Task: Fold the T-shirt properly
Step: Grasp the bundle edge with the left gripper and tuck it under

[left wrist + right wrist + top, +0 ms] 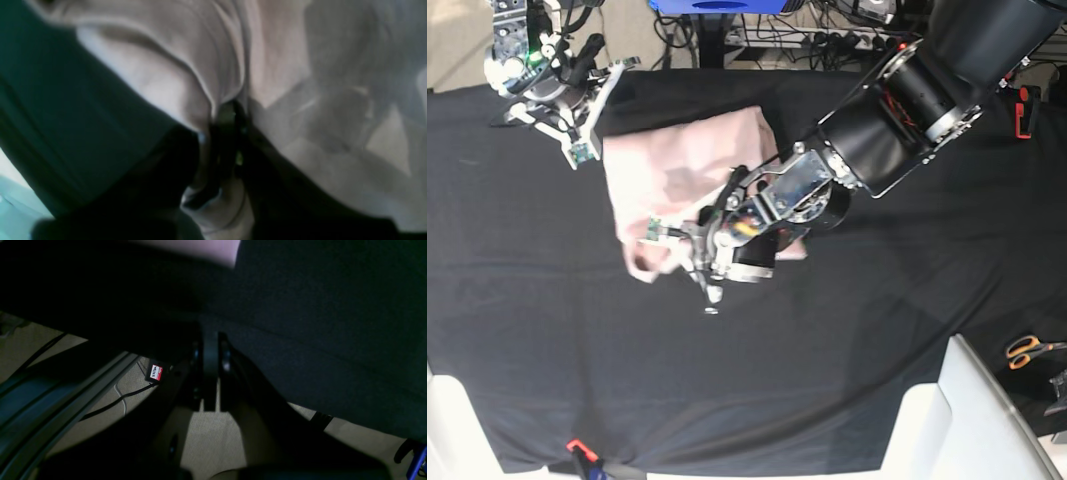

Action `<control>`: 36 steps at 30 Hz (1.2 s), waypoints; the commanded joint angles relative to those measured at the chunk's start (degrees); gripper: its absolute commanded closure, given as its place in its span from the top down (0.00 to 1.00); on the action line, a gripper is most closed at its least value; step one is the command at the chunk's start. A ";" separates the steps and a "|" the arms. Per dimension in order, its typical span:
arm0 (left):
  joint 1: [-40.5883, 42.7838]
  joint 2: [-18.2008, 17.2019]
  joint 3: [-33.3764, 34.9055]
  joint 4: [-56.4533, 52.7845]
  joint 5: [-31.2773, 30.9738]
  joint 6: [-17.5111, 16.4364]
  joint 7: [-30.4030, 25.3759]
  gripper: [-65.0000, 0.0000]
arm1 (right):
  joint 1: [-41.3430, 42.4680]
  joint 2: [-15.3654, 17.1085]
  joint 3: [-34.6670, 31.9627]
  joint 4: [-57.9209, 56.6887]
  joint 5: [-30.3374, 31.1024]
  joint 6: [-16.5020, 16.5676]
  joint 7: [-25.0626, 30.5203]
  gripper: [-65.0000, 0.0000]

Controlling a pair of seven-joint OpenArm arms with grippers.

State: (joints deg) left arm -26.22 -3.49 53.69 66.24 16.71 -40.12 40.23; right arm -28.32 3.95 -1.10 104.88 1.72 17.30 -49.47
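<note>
The base view is evenly lit and sharp, with faint shadows on the black cloth. The left wrist view is dim and heavily blurred, the T-shirt soft throughout. The right wrist view is very dark, brightest toward 6 o'clock.

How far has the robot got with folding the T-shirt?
Done: the T-shirt is already gathered into a smaller, uneven bundle on the black cloth. In hand: the left gripper pinches a fold of it. Left: flattening and squaring the folds; the right gripper is shut, holding nothing, off at the cloth's edge.
</note>
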 commanded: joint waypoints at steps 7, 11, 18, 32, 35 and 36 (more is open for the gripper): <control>-1.78 1.60 0.86 -1.84 0.57 0.12 -7.57 0.00 | 0.14 0.32 0.18 0.75 0.09 -0.20 0.46 0.00; -3.54 1.95 5.52 -7.20 0.21 0.12 -11.35 0.00 | 0.49 0.41 0.27 -0.05 0.09 -0.20 0.46 0.00; -4.60 3.79 2.88 -10.19 0.48 0.12 -14.78 0.00 | 1.19 0.41 0.27 -3.30 0.09 -0.20 0.64 0.00; -8.46 6.69 3.06 -16.35 0.57 0.12 -18.56 0.00 | 1.90 0.49 0.27 -3.21 0.09 -0.20 0.64 0.00; -8.90 6.26 2.62 -16.35 0.48 0.12 -18.47 0.00 | 1.90 0.58 0.27 -3.21 0.09 -0.20 0.64 0.00; -8.99 6.08 2.62 -16.35 0.48 0.12 -18.47 0.00 | 1.90 0.58 0.27 -3.21 0.09 -0.20 0.64 0.00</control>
State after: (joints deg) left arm -33.50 2.17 56.66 49.10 17.54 -40.40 22.09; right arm -26.48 4.27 -1.06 100.75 1.50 17.28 -49.28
